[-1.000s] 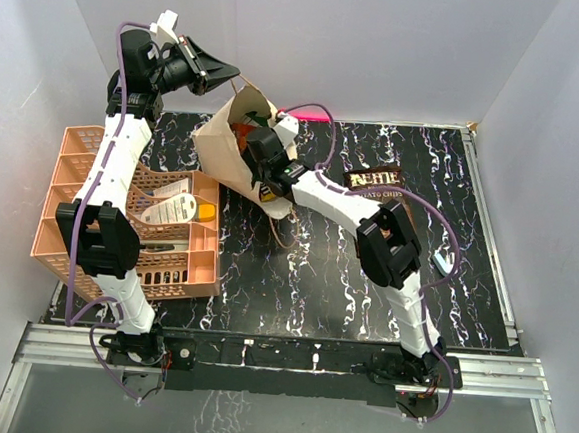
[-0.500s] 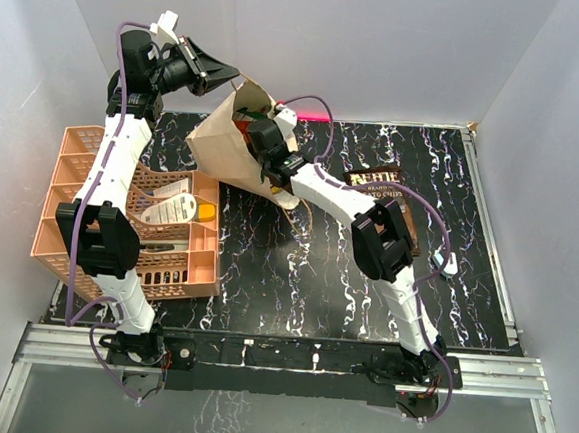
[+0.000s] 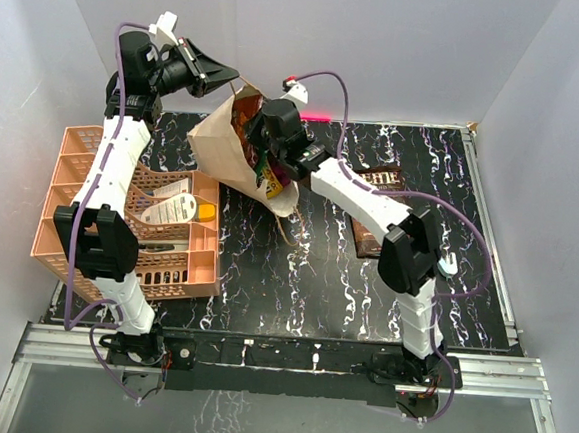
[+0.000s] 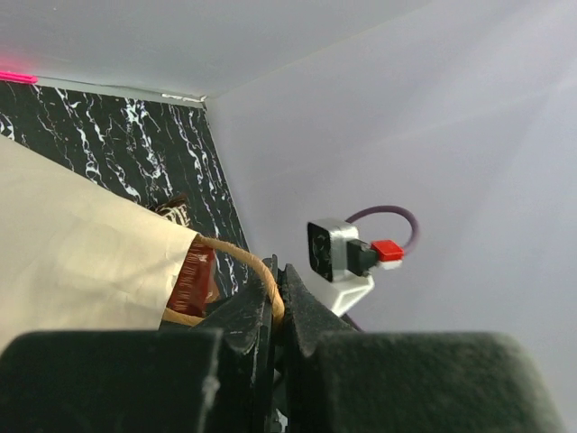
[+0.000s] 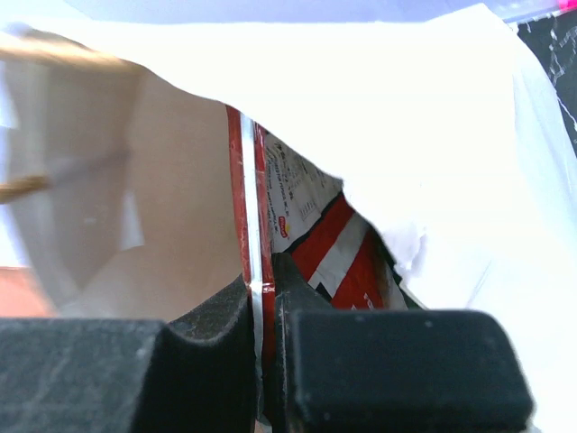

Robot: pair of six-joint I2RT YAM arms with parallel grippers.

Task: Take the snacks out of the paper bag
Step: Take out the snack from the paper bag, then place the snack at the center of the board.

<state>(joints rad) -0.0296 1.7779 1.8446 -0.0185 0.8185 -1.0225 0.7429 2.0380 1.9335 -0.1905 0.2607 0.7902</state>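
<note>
While the left gripper (image 4: 278, 281) was pinched almost fully shut on one thin handle (image 4: 236, 252), the paper bag (image 3: 218, 141) hung tilted off it at the far left of the table (image 3: 295, 277), mouth up and facing right, bottom corner low near the marble top. The bag sat close to the back wall (image 3: 383, 53), and its left side was just beside the far right corner of the orange basket (image 3: 66, 221), so there was little margin on those two sides. The right gripper (image 5: 262, 287) was inside the bag mouth, fingers nearly together and clamped on the sealed edge of a red-and-white snack packet (image 5: 302, 225). The bag's paper wall curved over and around it on both sides, and the rim edge cut across the right wrist view. Whether the packet was clear of the rim could not be told. A dark brown packet (image 3: 385, 180) lay flat on the table to the right of the bag, partly under the right forearm. Open tabletop ran from the bag toward the near edge and along the right side.
</note>
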